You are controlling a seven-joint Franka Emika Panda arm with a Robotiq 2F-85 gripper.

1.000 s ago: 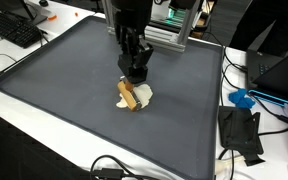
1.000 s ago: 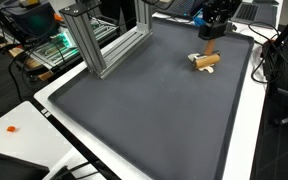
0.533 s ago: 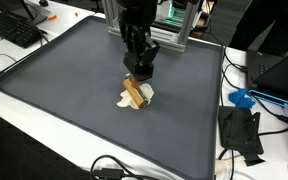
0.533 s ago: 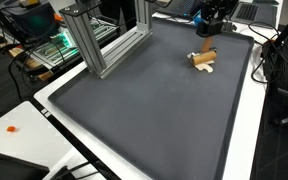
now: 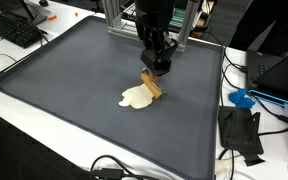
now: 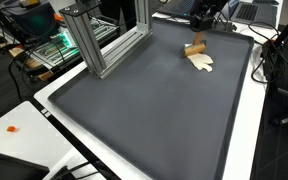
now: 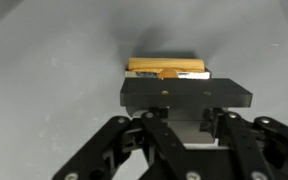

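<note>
The end effector [image 5: 157, 66] is clamped on the wooden block [image 5: 152, 86], which hangs just below its fingertips (tilted). Grasp judged complete; set-down outstanding. A pale flat piece [image 5: 134, 97] lies beside it on the grey mat [image 5: 64, 85].

The grey mat [image 5: 64, 80] on the table [image 6: 29, 110] gives broad open passage toward its near edge. Behind the pincer [image 5: 159, 68] the aluminium frame [image 5: 181, 40] stands near, barring that side. A cream cloth [image 5: 136, 97] lies just beside the wooden block [image 5: 152, 84].
</note>
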